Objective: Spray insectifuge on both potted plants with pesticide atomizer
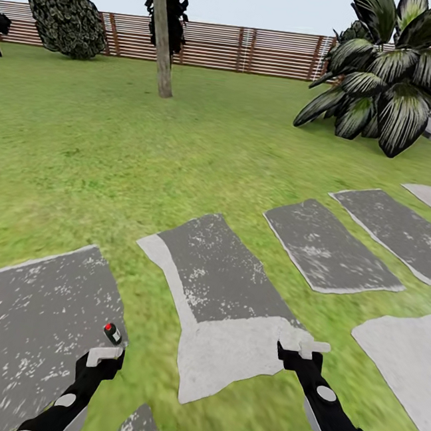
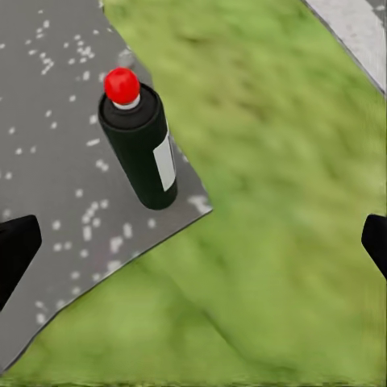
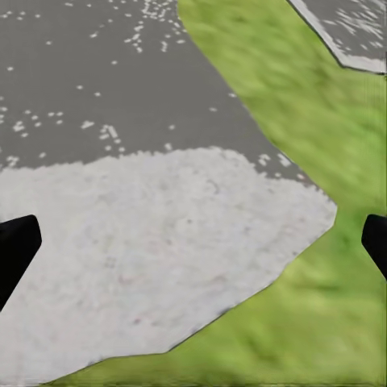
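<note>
The pesticide atomizer (image 2: 139, 145), one dark bottle with a red cap and a white label, stood upright near the edge of a grey stepping stone (image 1: 22, 327), just ahead of my left fingers (image 1: 104, 357) and apart from them. In my left wrist view those fingers were spread wide, grasping nothing. My right fingers (image 1: 302, 351) hung released over a second stone (image 3: 145, 234). I saw several stones across the lawn (image 1: 81, 160).

Black arms (image 1: 336, 423) with grey discs, pale claw mounts.
</note>
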